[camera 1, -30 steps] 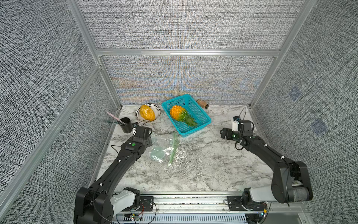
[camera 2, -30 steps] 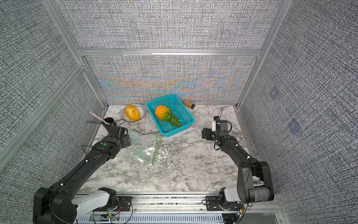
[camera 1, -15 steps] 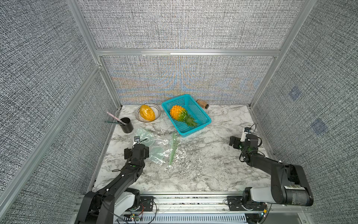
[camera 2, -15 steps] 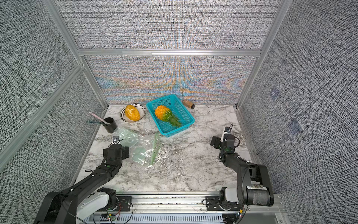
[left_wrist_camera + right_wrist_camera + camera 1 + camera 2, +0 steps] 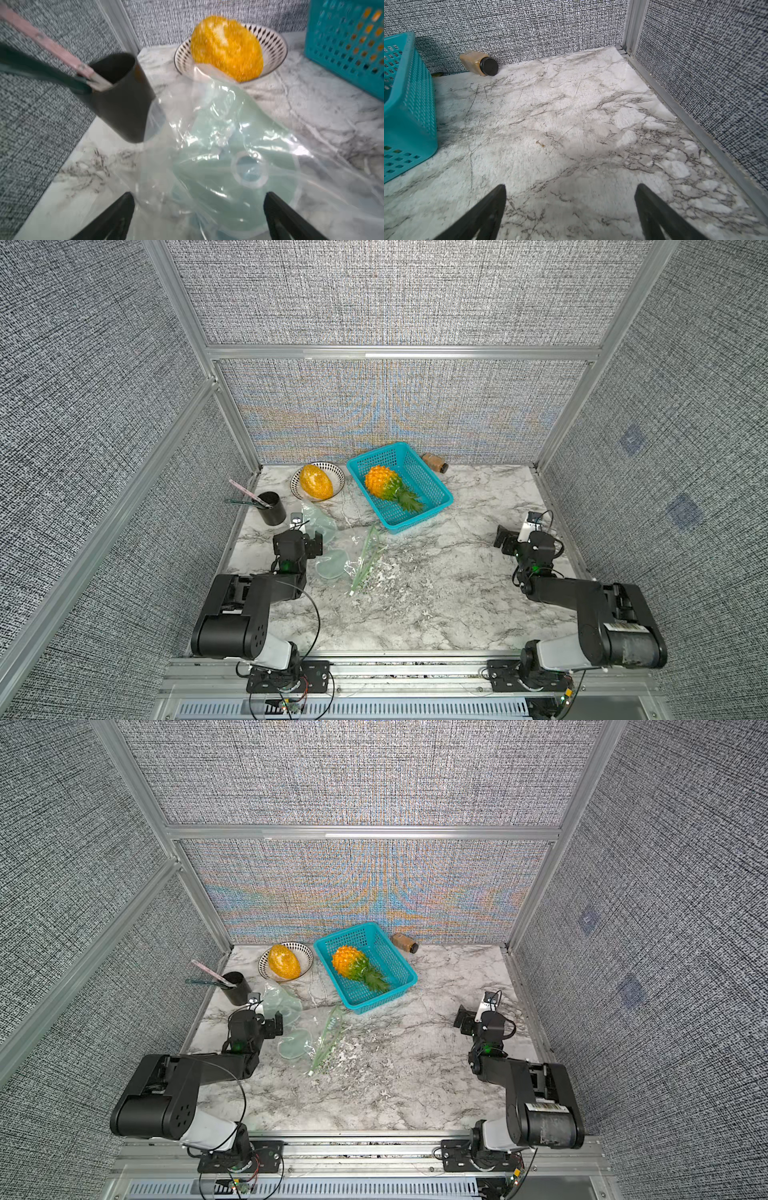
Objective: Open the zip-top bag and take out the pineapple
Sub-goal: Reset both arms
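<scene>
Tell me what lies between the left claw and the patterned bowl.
The zip-top bag: its crumpled clear plastic spreads from the open left claw right up to the patterned bowl. The left wrist view shows this.

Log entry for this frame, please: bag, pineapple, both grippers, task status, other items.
zip-top bag: crumpled, empty, on the table
pineapple: on its side in the teal basket
left gripper: open, at the bag, gripping nothing
right gripper: open, above bare table
task status: pineapple is out of the bag
other items: oval fruit in bowl; black cup; brown bottle
</scene>
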Action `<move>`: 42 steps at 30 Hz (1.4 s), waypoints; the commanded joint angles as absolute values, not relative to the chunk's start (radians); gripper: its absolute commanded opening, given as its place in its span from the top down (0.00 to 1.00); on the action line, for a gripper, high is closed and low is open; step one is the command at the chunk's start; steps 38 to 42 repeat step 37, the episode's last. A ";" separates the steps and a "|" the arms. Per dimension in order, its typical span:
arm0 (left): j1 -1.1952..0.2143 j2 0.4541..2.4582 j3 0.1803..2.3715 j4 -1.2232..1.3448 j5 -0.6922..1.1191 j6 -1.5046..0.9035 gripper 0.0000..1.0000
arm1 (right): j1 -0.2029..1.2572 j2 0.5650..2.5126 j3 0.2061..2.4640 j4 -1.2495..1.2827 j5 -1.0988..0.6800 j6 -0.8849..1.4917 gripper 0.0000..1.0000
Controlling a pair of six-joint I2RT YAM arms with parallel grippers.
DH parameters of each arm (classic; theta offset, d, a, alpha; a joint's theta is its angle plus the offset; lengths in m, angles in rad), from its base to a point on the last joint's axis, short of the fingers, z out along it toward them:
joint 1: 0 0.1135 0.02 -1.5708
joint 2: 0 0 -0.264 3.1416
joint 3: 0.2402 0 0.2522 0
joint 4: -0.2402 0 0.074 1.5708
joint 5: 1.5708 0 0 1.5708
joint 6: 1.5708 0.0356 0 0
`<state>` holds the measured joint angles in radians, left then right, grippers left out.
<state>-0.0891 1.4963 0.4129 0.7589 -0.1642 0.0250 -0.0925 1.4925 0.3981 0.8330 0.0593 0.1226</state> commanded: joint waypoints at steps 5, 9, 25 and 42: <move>-0.087 1.493 0.428 0.734 -0.077 0.050 0.01 | -0.066 1.523 0.427 0.908 -0.026 0.060 0.02; -0.086 1.492 0.426 0.738 -0.076 0.052 0.01 | -0.031 1.506 0.220 1.240 -0.021 0.011 0.02; -0.086 1.498 0.434 0.728 -0.076 0.051 0.01 | -0.009 1.536 0.198 1.319 0.010 0.000 0.02; -0.060 1.494 0.442 0.711 -0.042 0.034 0.01 | 0.001 1.534 0.205 1.307 0.028 -0.008 0.02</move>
